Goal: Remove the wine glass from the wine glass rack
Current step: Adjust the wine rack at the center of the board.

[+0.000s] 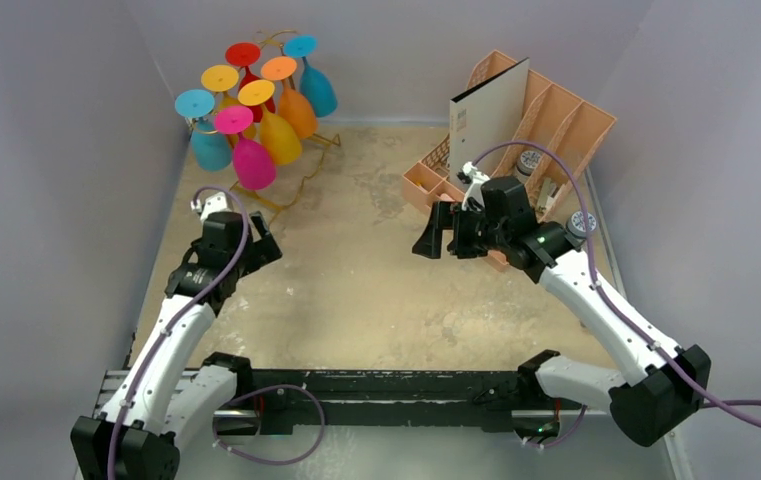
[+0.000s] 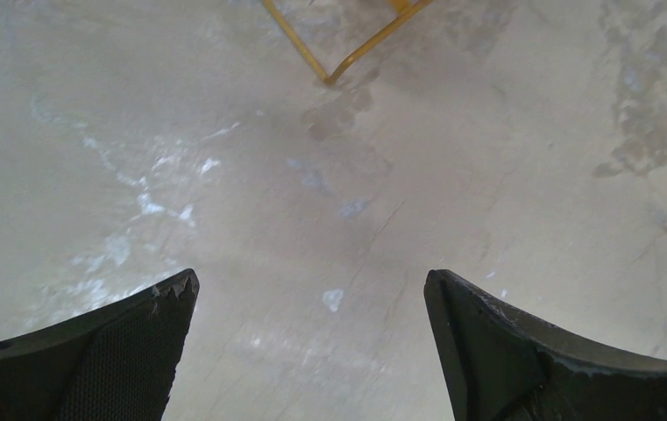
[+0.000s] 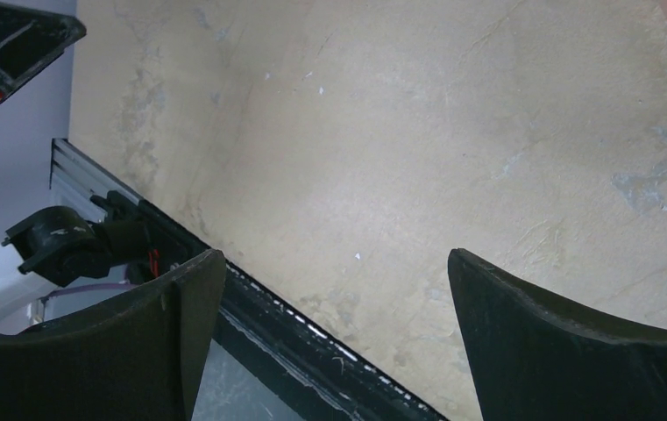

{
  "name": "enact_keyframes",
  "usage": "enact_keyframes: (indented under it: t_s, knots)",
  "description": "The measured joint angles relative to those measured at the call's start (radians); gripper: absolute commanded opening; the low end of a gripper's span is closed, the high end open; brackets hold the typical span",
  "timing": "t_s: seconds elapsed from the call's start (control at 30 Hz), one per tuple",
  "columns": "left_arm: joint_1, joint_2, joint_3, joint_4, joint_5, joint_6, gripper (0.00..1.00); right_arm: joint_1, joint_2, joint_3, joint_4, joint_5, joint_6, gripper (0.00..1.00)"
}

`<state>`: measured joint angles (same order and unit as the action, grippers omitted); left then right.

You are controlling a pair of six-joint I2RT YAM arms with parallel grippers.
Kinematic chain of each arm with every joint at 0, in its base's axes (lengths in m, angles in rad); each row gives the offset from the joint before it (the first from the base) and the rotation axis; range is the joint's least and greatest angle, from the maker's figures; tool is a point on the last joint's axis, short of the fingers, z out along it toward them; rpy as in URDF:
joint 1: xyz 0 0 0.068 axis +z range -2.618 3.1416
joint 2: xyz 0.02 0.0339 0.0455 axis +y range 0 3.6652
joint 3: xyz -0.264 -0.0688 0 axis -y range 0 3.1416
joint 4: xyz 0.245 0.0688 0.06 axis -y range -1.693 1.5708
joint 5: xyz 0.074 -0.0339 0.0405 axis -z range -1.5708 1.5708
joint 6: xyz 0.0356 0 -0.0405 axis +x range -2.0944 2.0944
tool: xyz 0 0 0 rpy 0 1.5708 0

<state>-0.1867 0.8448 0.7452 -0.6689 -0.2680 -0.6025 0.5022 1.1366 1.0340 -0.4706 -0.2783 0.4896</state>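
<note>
Wine glass rack (image 2: 330, 78) holding coloured wine glasses (image 1: 254, 165), peach organiser (image 1: 581, 125) holding binder (image 1: 491, 110)

**3 views, 1 shared tabletop**

The top external camera looks down from high behind both arm bases (image 1: 218, 380) over the table (image 1: 356, 290). Both wrist cameras face down between their fingers (image 2: 128, 351), close above that tabletop; the left also catches the wine glass rack's (image 2: 294, 39) base.

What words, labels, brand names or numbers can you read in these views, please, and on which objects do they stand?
No text is legible in any view.
Small dark-printed label on the white folder standing in the peach organiser: too small and blurred to read.
Both wrist views: no writing at all.
</note>
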Motion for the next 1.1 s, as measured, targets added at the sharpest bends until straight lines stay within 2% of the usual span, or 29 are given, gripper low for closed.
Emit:
enact_keyframes:
  t_s: [0.3, 0.47, 0.67, 0.9, 1.1]
  knots:
    - [0.0, 0.094, -0.111, 0.399, 0.056, 0.017, 1.0, 0.0, -0.039, 0.063, -0.121, 0.006, 0.05, 0.99]
    - [0.0, 0.19, -0.203, 0.655, 0.109, 0.068, 1.0, 0.0, -0.063, 0.039, -0.088, 0.028, 0.069, 0.99]
    - [0.0, 0.375, -0.221, 0.926, 0.111, 0.173, 0.99, 0.0, -0.066, -0.009, -0.04, 0.062, 0.08, 0.99]
    - [0.022, 0.562, -0.22, 1.13, 0.144, 0.269, 0.94, 0.0, -0.106, -0.012, -0.047, 0.087, 0.079, 0.99]
    - [0.059, 0.641, -0.182, 1.179, 0.209, 0.312, 0.91, 0.0, -0.152, -0.019, -0.059, 0.108, 0.079, 0.99]
